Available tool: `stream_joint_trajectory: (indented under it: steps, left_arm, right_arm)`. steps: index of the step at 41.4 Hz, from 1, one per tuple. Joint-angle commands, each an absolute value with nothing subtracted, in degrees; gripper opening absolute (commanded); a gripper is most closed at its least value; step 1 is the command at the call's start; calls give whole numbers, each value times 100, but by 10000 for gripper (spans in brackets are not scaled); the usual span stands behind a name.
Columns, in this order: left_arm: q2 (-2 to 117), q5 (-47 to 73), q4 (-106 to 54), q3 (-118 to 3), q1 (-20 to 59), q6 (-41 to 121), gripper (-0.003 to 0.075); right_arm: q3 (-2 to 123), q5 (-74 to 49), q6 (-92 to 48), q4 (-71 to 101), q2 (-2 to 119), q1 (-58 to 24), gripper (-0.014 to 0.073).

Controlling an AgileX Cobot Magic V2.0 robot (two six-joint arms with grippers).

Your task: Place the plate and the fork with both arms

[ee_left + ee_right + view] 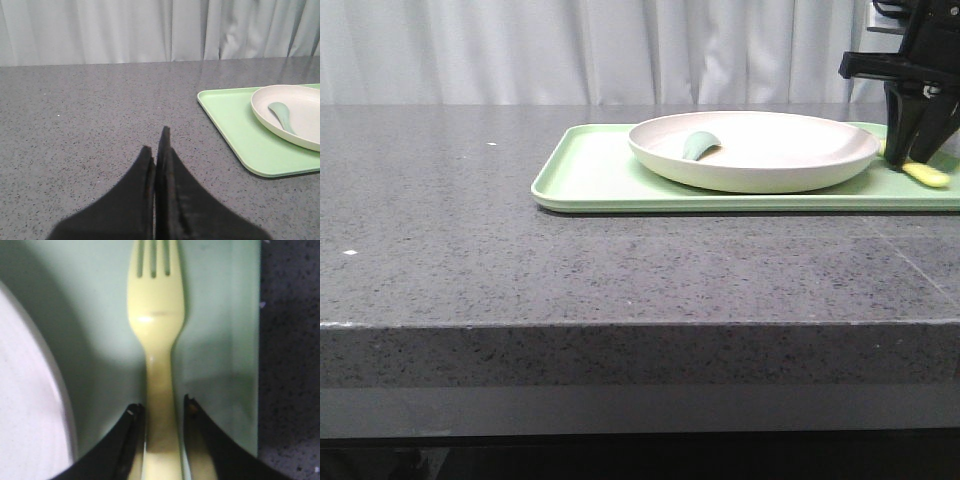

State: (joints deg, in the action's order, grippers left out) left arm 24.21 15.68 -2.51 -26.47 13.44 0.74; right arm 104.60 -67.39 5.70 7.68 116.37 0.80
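Note:
The cream plate (760, 150) sits on a light green tray (590, 180); it also shows in the left wrist view (305, 107) and the right wrist view (25, 390). The pale yellow fork (156, 315) lies flat on the tray beside the plate's right rim, its handle end showing in the front view (928, 175). My right gripper (161, 407) is down over the fork, its jaws straddling the handle. One finger touches the handle and a thin gap shows at the other. My left gripper (155, 140) is shut and empty over bare counter, left of the tray (235, 125).
A small grey-green utensil (700, 145) lies in the plate, also seen in the left wrist view (282, 117). The tray sits on a dark speckled counter (470, 230), with the tray's right edge close to the fork (252, 340). A white curtain hangs behind.

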Motion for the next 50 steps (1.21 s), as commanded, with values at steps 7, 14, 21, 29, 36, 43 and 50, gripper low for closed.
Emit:
stream_joint_trajectory:
  steps: [7, 14, 21, 29, 36, 43, 50]
  left_arm:
    - [2453, 1106, -257, -2803, 1350, 69, -18]
    - [2453, 1106, -257, -2803, 1350, 69, -18]
    - [2453, 1106, -257, -2803, 1350, 69, -18]
    - [2453, 1106, -257, -2803, 1350, 69, -18]
    - [2453, 1106, -257, -2803, 1350, 69, -18]
    - [2453, 1106, -257, -2803, 1350, 69, -18]
    - [2453, 1106, -257, -2803, 1350, 69, -18]
  right_arm:
    - [10663, -6537, 501, 761, 10681, 112, 363]
    - [10663, -6676, 501, 761, 10303, 112, 253]
    - [10588, -6764, 465, 761, 10016, 101, -10]
    - [9841, -6323, 227, 761, 9295, 48, -67]
    - [8356, -5384, -128, 761, 8174, -159, -67]
    - [6732, -4399, -286, 761, 6940, -362, -67]
    - [5291, -3614, -286, 761, 5687, -362, -67]
